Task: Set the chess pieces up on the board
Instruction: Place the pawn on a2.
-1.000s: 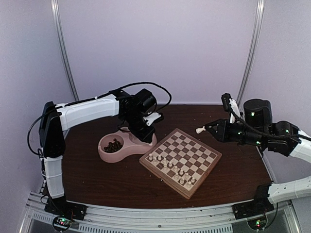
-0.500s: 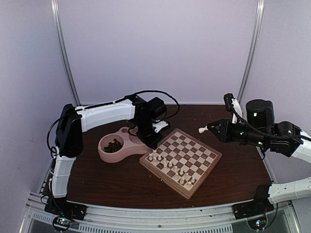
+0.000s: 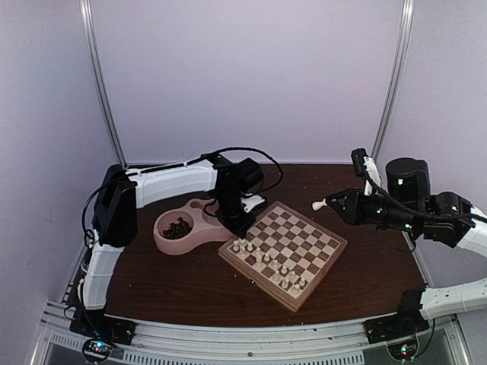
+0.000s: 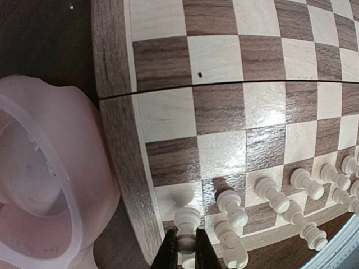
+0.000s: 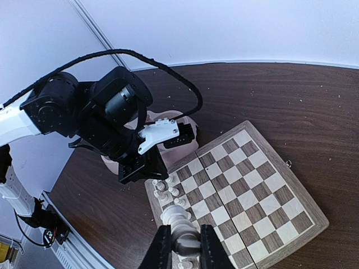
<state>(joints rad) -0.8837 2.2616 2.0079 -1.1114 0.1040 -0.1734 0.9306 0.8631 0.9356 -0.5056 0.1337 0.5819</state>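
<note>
Down at the left corner of the board (image 3: 308, 237), the left gripper (image 4: 186, 234) is seen low, its fingers pressed together on a cream-white piece (image 4: 187, 217). That piece is pinched just over the squares nearest the corner, and whether its base is touching the wood cannot be told. Right beside it, a group of cream-white pieces (image 3: 262, 258) is stood upright along the board's near-left edge. Over on the other side, the right gripper (image 5: 183, 231) is held high, off the board's far-right edge. A second cream-white piece (image 5: 178, 216) is clamped between its nearly closed fingers, with the base pointed left towards the board. The board itself is set cornerwise in the middle of the dark worktop (image 3: 167, 285). A pink double-bowl dish (image 3: 163, 240) is placed just beside the board's left corner, and dark pieces (image 3: 178, 227) are heaped in its left bowl.
</note>
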